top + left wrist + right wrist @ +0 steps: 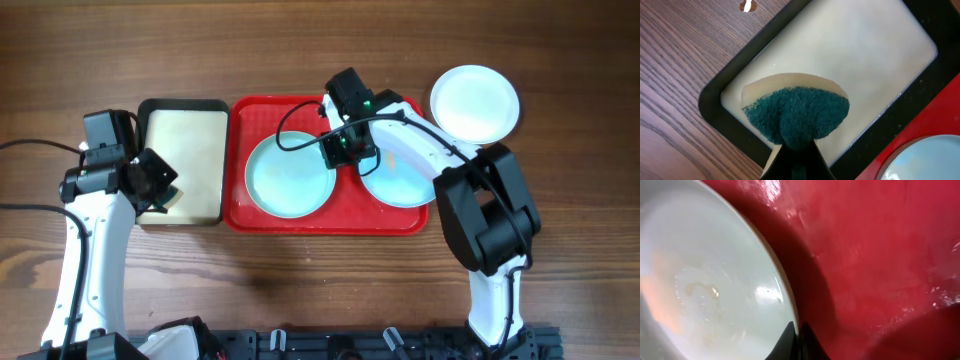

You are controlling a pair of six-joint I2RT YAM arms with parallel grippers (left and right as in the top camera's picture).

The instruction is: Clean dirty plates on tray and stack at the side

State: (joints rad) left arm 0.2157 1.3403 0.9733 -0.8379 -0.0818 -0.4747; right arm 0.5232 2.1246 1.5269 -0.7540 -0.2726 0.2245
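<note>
My right gripper [797, 341] is closed, pinching the rim of a smeared blue plate [705, 280] that spreads to its left on the tray [880, 255]. My left gripper [796, 152] clamps the sponge [797, 115] above the cream tray [865, 50]. Next, I judge, comes scrubbing, then stacking beside the white plate [475, 100].

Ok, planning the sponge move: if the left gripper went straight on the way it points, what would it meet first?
Likely the cream tray's floor, touched by the sponge that the left gripper holds; depth is unclear.
</note>
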